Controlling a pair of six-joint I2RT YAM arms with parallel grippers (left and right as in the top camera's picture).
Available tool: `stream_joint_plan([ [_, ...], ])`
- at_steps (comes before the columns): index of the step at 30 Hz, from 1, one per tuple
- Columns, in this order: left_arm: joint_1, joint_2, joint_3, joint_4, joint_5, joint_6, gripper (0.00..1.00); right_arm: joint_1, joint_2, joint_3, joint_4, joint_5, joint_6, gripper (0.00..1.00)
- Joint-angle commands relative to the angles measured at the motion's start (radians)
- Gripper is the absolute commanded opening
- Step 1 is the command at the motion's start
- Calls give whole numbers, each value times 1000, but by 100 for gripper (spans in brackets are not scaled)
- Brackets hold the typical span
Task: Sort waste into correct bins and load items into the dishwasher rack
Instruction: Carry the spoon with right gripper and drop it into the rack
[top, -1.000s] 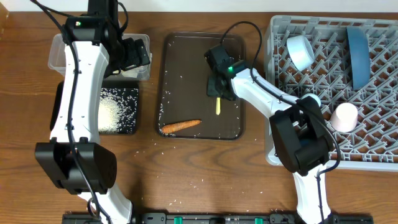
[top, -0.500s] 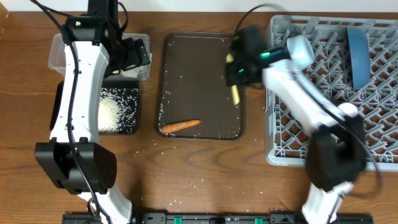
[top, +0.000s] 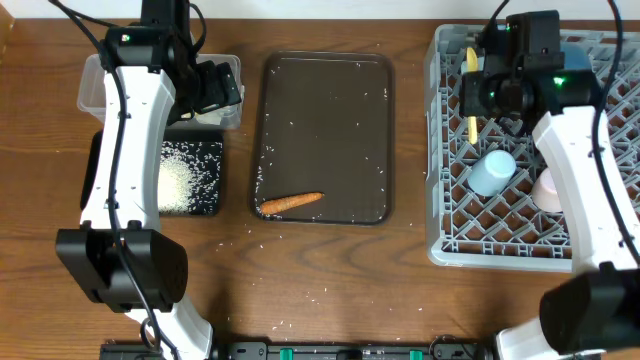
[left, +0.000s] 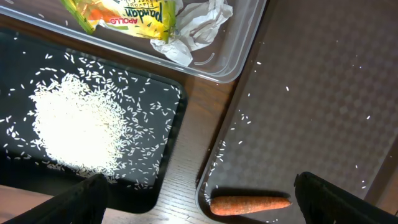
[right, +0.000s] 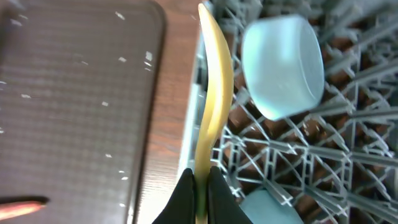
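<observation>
My right gripper (top: 488, 92) is shut on the yellow spoon (top: 471, 100) and holds it over the left part of the grey dishwasher rack (top: 500, 235). In the right wrist view the spoon (right: 214, 93) stands between the fingers (right: 201, 186), beside the light blue bowl (right: 283, 65). The small light blue cup (top: 492, 172) and pink cup (top: 546, 190) lie in the rack. The dark blue plate is hidden by my right arm. My left gripper (left: 205, 202) is open and empty, above the clear tub. The clear tub (left: 236, 56) holds the wrapper (left: 124, 15) and paper (left: 199, 22).
The black tray (top: 208, 150) holds a pile of rice (top: 175, 182). The carrot (top: 290, 202) lies at the front of the dark brown serving tray (top: 325, 120), which has scattered rice grains. A few grains lie on the wooden table in front.
My right gripper lifted the yellow spoon from the brown tray and carried it right, over the rack. The left arm has not moved.
</observation>
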Motion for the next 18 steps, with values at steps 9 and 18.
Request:
stream_joint_plan([
  [9, 0, -18, 16, -1, -2, -5, 98, -13, 74, -153, 54, 11, -19, 16],
  [18, 0, -18, 16, -1, -2, -5, 98, -13, 71, -98, 63, -87, -20, 59],
])
